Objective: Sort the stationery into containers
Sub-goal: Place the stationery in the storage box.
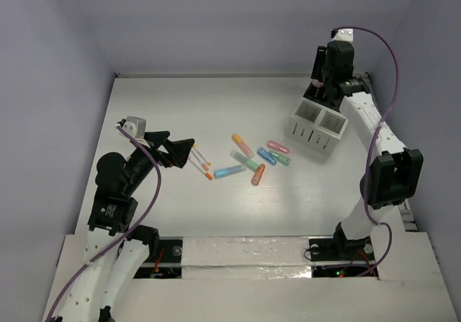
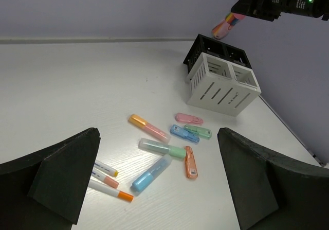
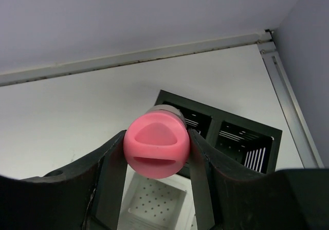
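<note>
Capsules [image 2: 184, 133]: seven in all. By colour, two blue, two green, one pink, one orange, one pink with an orange cap.
Sticks [image 2: 110, 191]: three, all white, each with a coloured tip.
Cylinder [image 3: 156, 137]: one, pink.
Organizer [image 2: 223, 93]: one, made up of one white part and one black part.
White compartments [image 2: 219, 69] in view: two.
Black compartments [image 3: 245, 140] in view: two for certain; any others not countable from these views.
Arms [image 1: 378, 142]: two.

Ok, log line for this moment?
right gripper: shut on pink cylinder, above black section | left gripper: open, by sticks | markers: loose on table
</note>
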You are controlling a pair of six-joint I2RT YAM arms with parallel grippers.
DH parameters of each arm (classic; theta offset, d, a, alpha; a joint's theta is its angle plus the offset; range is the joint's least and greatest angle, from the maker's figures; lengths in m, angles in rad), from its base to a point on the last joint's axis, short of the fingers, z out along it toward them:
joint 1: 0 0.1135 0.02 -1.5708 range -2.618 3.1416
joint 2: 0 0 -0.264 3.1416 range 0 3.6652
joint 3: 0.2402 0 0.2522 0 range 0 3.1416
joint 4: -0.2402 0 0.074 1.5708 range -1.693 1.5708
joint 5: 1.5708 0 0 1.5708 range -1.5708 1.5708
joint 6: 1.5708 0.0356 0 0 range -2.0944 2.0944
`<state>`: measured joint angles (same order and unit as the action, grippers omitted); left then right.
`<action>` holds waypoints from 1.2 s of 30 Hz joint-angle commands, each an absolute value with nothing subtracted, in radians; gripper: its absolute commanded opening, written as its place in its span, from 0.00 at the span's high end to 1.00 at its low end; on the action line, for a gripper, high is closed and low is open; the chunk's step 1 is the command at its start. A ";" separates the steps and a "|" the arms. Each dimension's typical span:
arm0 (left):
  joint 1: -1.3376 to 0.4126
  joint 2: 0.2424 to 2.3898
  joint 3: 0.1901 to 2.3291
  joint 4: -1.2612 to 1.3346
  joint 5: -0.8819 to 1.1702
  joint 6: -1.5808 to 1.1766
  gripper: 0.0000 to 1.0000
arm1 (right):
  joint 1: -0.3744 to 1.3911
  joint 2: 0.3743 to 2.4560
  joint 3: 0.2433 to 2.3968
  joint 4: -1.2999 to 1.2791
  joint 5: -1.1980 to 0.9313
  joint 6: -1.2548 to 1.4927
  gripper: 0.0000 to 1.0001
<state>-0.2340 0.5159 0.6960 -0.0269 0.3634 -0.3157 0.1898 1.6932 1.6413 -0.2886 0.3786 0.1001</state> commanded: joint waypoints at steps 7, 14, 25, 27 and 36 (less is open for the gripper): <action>-0.238 0.526 0.690 0.034 0.377 -0.310 0.01 | 0.130 1.749 1.715 -0.293 0.334 0.100 0.74; -0.238 0.537 0.690 0.038 0.383 -0.311 0.01 | 0.112 1.781 1.672 -0.299 0.281 0.158 0.74; -0.238 0.540 0.689 0.040 0.387 -0.314 0.01 | 0.103 1.845 1.638 -0.298 0.302 0.181 0.65; -0.238 0.541 0.689 0.040 0.387 -0.316 0.01 | 0.103 1.862 1.634 -0.295 0.305 0.192 0.60; -0.238 0.534 0.689 0.038 0.388 -0.316 0.01 | 0.094 1.852 1.644 -0.282 0.311 0.204 0.23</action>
